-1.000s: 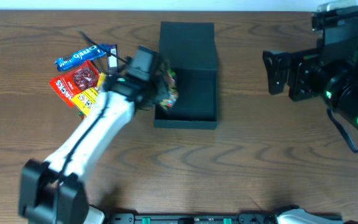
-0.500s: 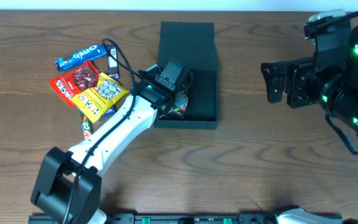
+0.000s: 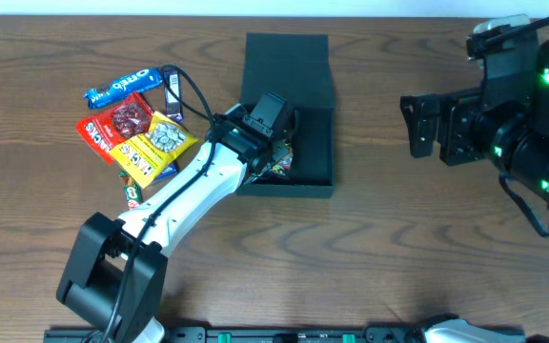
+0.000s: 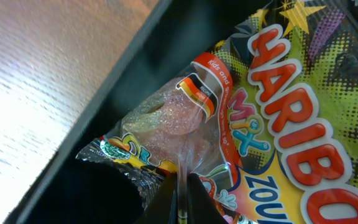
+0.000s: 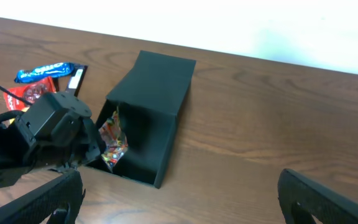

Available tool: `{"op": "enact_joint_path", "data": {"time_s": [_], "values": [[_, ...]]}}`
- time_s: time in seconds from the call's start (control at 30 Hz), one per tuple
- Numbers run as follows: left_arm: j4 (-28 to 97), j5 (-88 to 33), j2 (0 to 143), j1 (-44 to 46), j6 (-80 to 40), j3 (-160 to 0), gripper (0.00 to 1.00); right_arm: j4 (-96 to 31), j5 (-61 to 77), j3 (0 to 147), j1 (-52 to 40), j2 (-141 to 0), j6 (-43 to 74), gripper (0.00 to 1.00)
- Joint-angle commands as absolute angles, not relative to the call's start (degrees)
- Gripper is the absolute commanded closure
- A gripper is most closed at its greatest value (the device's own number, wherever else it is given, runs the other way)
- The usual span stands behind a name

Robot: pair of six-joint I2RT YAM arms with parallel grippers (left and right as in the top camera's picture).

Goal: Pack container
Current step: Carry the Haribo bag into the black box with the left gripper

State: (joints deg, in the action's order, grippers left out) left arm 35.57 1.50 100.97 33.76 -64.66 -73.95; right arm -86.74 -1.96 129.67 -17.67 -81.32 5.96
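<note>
The dark container (image 3: 313, 143) stands open at the table's middle back, its flap lid (image 3: 287, 69) folded away behind it; it also shows in the right wrist view (image 5: 160, 124). My left gripper (image 3: 276, 157) reaches over the box's left wall and is shut on a Haribo gummy packet (image 4: 272, 118), holding it inside the box. The packet shows in the right wrist view (image 5: 112, 144). My right gripper (image 5: 179, 199) is open and empty, raised at the right of the table.
A pile of snack packets lies left of the box: a blue bar (image 3: 117, 89), a red packet (image 3: 117, 124), a yellow packet (image 3: 155, 145), a small dark bar (image 3: 173, 94) and a green packet (image 3: 132, 194).
My left arm has shifted slightly right and lowered the Haribo packet a little further into the box. The right arm has shifted slightly.
</note>
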Motion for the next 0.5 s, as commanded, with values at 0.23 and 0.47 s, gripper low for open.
{"op": "enact_joint_path", "data": {"time_s": [0.23,0.47], "values": [[37.7,0.6,101.5,33.7,-69.7,-74.4,0.94,-86.8,-2.4,129.7,-17.2,-81.3,6.9,0.01],[37.1,1.9,101.5,33.7,-68.8,-74.4,0.87,-86.9,-2.4,129.7,-17.2,-81.3,6.9,0.01]]}}
